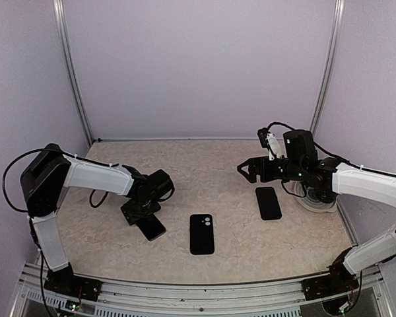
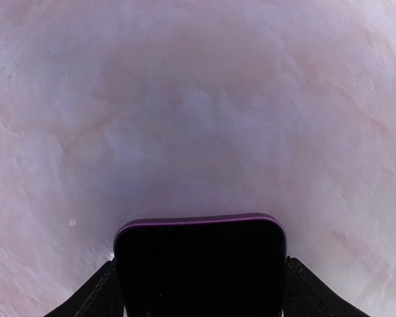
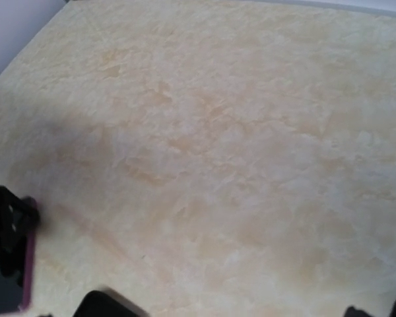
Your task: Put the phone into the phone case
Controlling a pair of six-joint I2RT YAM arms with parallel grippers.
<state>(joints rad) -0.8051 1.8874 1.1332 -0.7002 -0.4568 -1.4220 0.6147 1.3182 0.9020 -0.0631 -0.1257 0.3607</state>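
Note:
My left gripper [image 1: 142, 212] is shut on a dark phone with a purple edge [image 1: 151, 227], low over the table at the left. In the left wrist view the phone [image 2: 199, 264] fills the space between both black fingers [image 2: 92, 298]. A black phone case with a camera cutout [image 1: 201, 234] lies flat in the middle, right of the held phone. My right gripper [image 1: 249, 170] hovers open and empty at the right, above a second flat black slab [image 1: 268, 203]. The right wrist view shows the phone's purple edge [image 3: 28, 271] at its far left.
A round pale disc [image 1: 315, 200] lies under the right arm near the right wall. Pale walls and metal corner posts close in the marbled table [image 1: 204, 165] at the back and sides. A dark shape [image 3: 112, 305] sits at the bottom of the right wrist view.

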